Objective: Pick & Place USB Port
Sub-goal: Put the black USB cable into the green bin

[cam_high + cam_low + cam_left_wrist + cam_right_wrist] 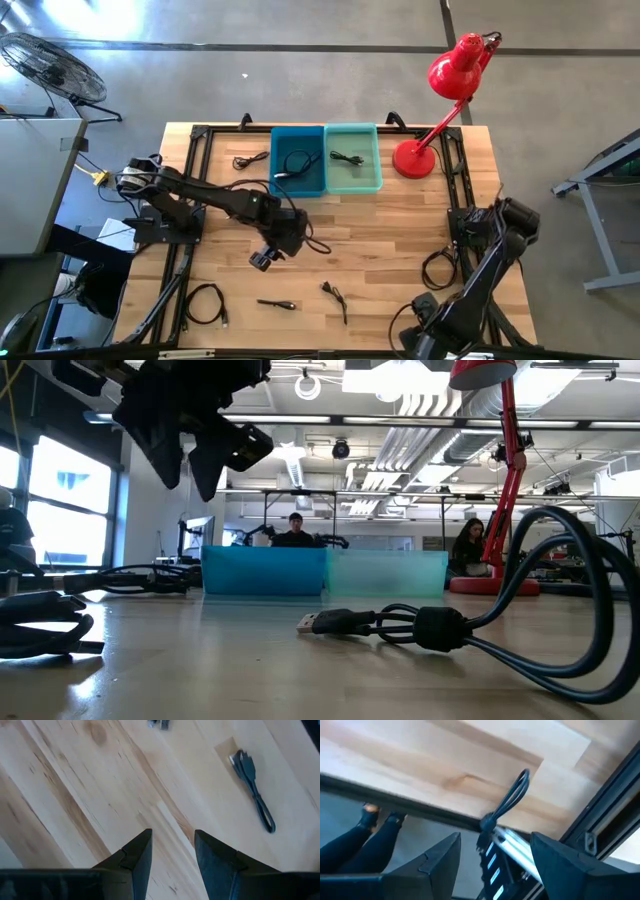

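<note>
Your left gripper is hanging over the table with its fingers spread and holding nothing. You are reaching for a cable; next, go down and pinch it.

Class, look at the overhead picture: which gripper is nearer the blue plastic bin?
Left. The left gripper hovers over mid-table just in front of the blue plastic bin; the right gripper sits at the table's front right edge, far away.

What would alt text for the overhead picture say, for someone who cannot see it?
Seen from above, the left gripper hangs over the middle of a wooden table with scattered black USB cables. Two bins, blue and teal, sit at the far edge beside a red lamp.
</note>
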Action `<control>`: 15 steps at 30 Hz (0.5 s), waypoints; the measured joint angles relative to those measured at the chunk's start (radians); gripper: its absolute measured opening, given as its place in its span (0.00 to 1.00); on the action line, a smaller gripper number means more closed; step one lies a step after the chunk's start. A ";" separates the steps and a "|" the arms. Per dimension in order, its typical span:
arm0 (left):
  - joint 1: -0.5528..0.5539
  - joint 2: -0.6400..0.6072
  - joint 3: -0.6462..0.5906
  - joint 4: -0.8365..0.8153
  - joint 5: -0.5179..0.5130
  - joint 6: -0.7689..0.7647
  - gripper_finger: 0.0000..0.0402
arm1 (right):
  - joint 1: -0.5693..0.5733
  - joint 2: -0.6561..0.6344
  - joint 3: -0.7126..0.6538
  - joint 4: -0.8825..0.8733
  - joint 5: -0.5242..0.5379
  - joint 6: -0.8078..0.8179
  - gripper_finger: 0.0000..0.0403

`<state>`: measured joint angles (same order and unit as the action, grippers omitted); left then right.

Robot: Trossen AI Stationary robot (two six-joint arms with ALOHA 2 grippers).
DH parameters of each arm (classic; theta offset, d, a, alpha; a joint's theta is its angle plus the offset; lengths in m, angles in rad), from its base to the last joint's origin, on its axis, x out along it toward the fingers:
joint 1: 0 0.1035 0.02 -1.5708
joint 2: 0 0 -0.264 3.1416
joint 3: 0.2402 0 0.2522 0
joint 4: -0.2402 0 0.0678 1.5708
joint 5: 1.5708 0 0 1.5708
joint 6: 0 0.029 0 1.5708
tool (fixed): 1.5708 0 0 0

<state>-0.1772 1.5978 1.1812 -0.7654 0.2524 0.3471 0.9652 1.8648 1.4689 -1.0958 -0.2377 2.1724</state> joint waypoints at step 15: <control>0.000 0.000 -0.129 0.019 0.047 -0.041 0.36 | 0.024 0.062 -0.001 -0.004 -0.032 0.030 0.58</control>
<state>-0.1776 1.5978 1.0523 -0.7467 0.2996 0.3061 0.9895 1.9271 1.4678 -1.1000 -0.2698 2.2023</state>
